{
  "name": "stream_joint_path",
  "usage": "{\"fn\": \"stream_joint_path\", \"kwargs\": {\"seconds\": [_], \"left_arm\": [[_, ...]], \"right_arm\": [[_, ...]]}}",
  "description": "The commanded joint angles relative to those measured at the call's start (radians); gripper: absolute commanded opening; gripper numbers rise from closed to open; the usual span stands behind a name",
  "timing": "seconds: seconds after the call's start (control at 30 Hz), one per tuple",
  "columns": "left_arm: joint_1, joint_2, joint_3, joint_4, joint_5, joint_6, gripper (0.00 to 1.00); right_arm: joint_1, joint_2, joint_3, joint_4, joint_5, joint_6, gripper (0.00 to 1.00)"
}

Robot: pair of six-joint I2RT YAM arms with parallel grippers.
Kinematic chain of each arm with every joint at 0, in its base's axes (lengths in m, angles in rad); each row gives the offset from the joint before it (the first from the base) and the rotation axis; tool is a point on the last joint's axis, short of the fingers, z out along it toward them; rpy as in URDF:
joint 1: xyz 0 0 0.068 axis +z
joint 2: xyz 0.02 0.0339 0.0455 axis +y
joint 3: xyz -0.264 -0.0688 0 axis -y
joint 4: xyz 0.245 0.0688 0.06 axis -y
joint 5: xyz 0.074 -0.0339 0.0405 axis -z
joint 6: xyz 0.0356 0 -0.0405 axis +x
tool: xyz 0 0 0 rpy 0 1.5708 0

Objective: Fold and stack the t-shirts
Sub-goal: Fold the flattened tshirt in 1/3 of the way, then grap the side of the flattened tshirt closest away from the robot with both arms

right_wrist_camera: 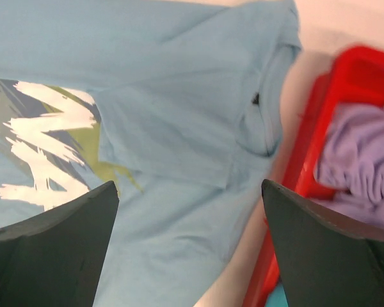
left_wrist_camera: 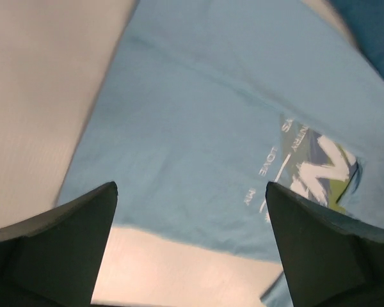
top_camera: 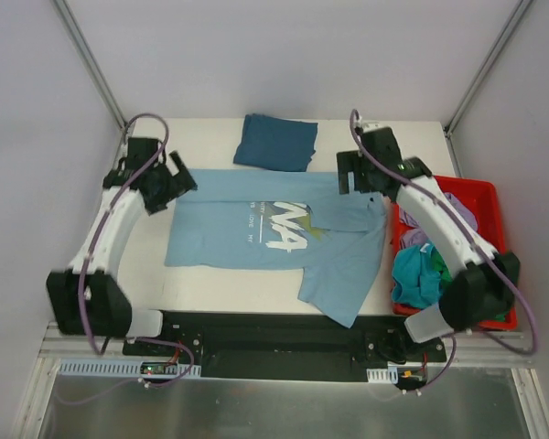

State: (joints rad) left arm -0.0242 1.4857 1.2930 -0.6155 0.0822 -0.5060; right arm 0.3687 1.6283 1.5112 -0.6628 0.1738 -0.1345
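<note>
A light sky-blue t-shirt with white chest print lies spread on the table, one sleeve hanging toward the front edge. It also shows in the left wrist view and the right wrist view. A folded dark teal-blue t-shirt lies at the back. My left gripper is open and empty above the shirt's far left corner. My right gripper is open and empty above the shirt's far right, near the collar.
A red plastic bin stands at the right edge, holding a lilac shirt and turquoise and green shirts. The bin also shows in the right wrist view. White walls enclose the table.
</note>
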Motion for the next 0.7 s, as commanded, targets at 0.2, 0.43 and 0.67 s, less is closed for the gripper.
{"fn": "stream_joint_path", "kwargs": {"seconds": [0.2,0.43,0.67], "left_arm": [[0.015,-0.537,-0.636,-0.056,-0.234,-0.368,0.99],[0.013,-0.547,-0.75,0.028,-0.268,-0.446,0.85],[0.017,-0.472,-0.758,0.094,-0.361,-0.508,0.71]], "right_arm": [[-0.04,-0.528,-0.632,0.311,-0.256,0.187,0.96],[-0.04,-0.768,-0.89,0.515,-0.264,0.333,0.96],[-0.045,-0.89,-0.988,0.554,-0.18,0.394,0.96]]}}
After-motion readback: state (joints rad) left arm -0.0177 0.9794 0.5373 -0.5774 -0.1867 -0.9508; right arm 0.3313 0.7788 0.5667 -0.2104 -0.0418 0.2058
